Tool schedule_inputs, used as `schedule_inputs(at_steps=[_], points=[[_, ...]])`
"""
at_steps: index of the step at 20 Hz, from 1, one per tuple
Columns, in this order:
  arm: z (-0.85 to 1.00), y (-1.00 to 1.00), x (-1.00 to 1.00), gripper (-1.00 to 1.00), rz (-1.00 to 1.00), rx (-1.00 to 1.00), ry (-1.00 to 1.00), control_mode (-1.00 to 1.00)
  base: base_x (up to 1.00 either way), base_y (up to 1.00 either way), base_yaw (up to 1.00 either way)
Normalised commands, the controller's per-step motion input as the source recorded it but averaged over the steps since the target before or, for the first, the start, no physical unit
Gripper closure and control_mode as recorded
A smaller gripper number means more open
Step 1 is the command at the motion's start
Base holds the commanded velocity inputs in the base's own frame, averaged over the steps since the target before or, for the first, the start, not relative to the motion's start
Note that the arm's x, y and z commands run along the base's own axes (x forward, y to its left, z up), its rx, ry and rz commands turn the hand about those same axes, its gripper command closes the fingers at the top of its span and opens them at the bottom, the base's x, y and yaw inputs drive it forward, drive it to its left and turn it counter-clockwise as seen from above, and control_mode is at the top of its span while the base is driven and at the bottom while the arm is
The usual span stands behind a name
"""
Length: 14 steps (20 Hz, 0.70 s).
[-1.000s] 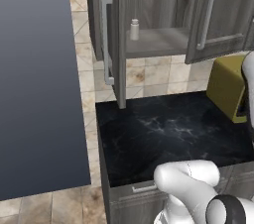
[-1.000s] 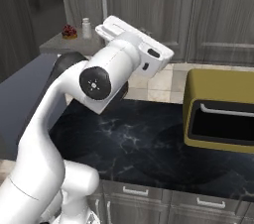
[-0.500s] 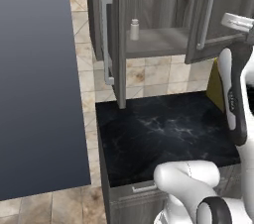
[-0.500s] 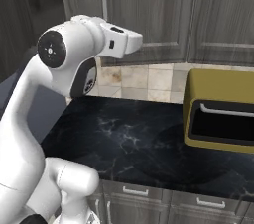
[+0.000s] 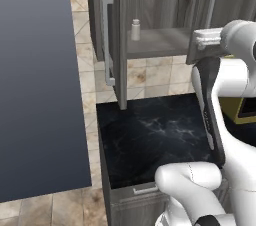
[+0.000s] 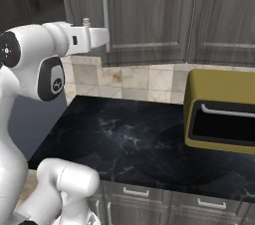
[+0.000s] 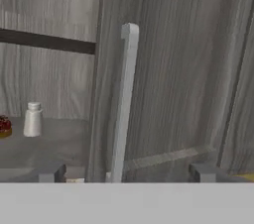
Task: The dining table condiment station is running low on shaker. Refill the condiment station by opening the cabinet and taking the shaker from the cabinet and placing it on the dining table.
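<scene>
Shaker (image 7: pixel 32 119): small pale cylinder, capped top, upright on the open cabinet (image 7: pixel 178 69) shelf, ahead and left of the gripper (image 7: pixel 126 172). Gripper: fingers spread wide, empty, facing a silver bar handle (image 7: pixel 124 101). Dark red item (image 7: pixel 4 126) beside shaker, not touching.

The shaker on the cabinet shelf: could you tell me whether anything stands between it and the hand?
Partly. The shaker stands on the open shelf, but the cabinet door edge with its handle is straight ahead of the open hand, the shaker off to one side.
</scene>
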Motion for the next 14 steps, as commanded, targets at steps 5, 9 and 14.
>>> schedule_inputs(at_steps=[5, 9, 14], points=[[-0.13, 0.22, 0.00, -1.00, 0.08, -0.25, 0.08, -1.00, 0.00, 0.00, 0.00], [0.00, 0.22, -0.01, -1.00, 0.10, -0.21, 0.07, -1.00, 0.00, 0.00, 0.00], [0.02, 0.49, -0.03, -1.00, 0.05, -0.21, 0.05, -1.00, 0.00, 0.00, 0.00]])
